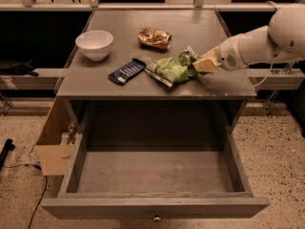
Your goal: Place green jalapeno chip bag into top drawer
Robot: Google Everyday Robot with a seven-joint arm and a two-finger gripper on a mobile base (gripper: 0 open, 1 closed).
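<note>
The green jalapeno chip bag (170,69) is on the right part of the tabletop, with its right end raised and its left end near the surface. My gripper (199,64) reaches in from the right on a white arm and is shut on the bag's right crimped end. The top drawer (157,205) is pulled fully open below the tabletop. Its grey inside is empty, and its round metal knob (156,218) shows on the front.
A white bowl (95,44), a dark-blue packet (126,71) and an orange-brown can lie on the grey tabletop (119,18). An open cardboard box (53,147) stands on the floor left of the drawer. A metal rail runs behind the table.
</note>
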